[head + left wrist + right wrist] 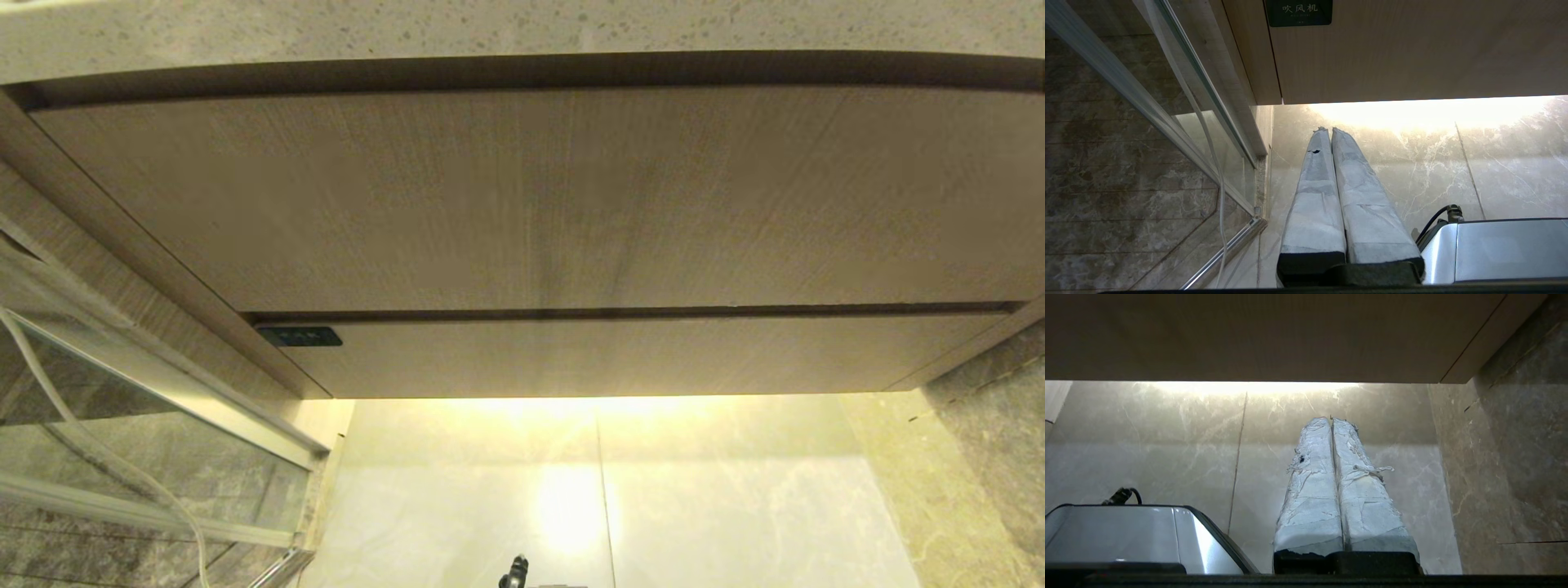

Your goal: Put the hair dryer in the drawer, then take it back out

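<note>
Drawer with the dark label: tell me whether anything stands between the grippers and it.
Nothing visible does. The drawer is shut, its flat front bare apart from the dark label. The left gripper and right gripper, fingers together and empty, point at the marble wall below it. The hair dryer is not in view.

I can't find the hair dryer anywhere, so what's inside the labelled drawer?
That cannot be seen: the drawer is fully shut, its flat front flush under the taller wood panel, so the contents are covered. No hair dryer shows outside it.
</note>
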